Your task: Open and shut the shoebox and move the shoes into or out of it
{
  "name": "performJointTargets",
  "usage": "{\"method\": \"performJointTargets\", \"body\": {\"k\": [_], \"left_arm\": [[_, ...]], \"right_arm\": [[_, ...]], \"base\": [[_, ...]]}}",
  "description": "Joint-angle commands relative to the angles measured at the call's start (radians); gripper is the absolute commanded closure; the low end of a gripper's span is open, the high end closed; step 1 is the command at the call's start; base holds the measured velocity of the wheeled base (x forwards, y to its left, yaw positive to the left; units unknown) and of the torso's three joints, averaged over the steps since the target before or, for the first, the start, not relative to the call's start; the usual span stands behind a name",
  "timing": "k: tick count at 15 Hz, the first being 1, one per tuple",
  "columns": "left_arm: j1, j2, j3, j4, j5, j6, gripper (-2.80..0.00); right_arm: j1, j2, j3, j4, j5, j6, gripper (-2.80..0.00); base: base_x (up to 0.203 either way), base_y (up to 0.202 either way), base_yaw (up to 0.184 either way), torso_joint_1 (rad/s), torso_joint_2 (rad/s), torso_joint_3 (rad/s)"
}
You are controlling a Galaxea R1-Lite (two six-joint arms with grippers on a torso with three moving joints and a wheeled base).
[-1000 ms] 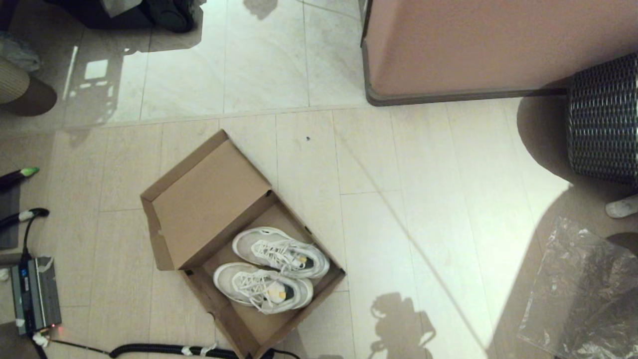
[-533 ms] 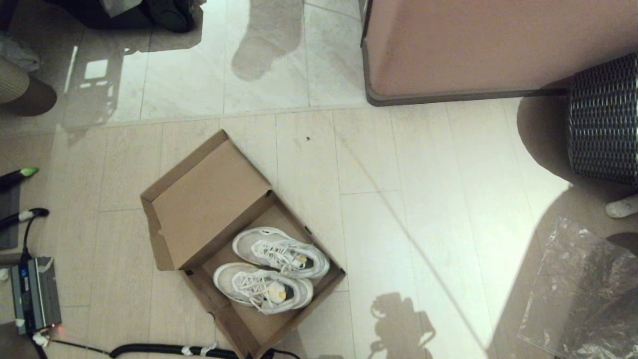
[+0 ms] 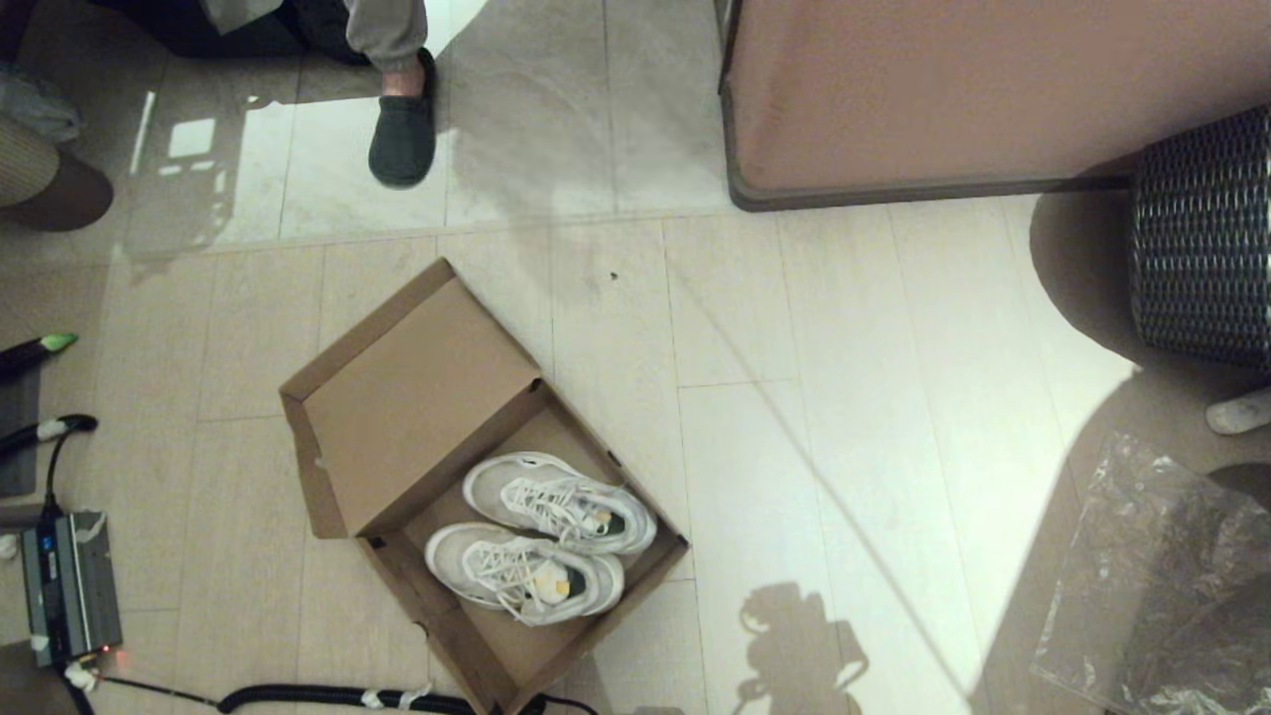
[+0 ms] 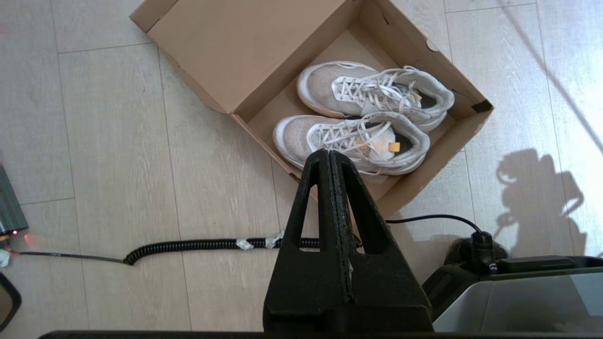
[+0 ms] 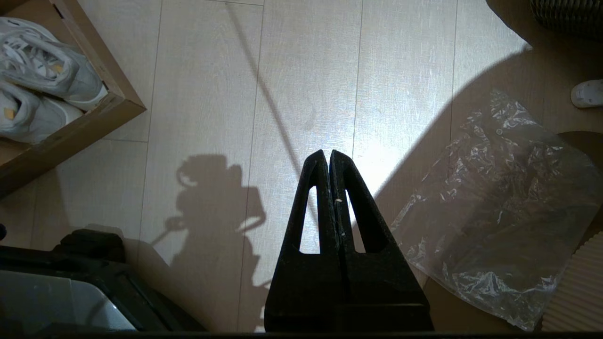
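While the shoes [image 3: 541, 544] lie side by side in the open shoebox [image 3: 417, 397] on the floor, both arms hang above the floor near it. The left gripper [image 4: 329, 155] and right gripper [image 5: 328, 155] have closed, empty jaws. A person's foot [image 3: 402, 134] is beyond the shoebox, so a reach could bump it, and the laces could snag.

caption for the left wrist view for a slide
Shut left end effector above open shoebox holding both shoes.
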State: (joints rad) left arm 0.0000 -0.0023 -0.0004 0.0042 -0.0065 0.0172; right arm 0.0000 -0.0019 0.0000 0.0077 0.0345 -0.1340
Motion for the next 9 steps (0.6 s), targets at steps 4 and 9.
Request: {"method": "performJointTargets", "body": {"k": [4,9], "left_arm": [[0.0,0.001,-0.001,0.0,0.0,0.001,0.0],[0.0,0.001,-0.001,0.002,0.0,0.001,0.0]], "right_arm": [[0.0,0.002,0.0,0.0,0.001,-0.002,0.0],[0.0,0.002,0.0,0.0,0.002,0.001,0.0]], "base": [[-0.001,-0.002,0.025,0.001,0.0,0.002],[-0.001,-0.008,0.168,0.003,0.0,0.002]]}}
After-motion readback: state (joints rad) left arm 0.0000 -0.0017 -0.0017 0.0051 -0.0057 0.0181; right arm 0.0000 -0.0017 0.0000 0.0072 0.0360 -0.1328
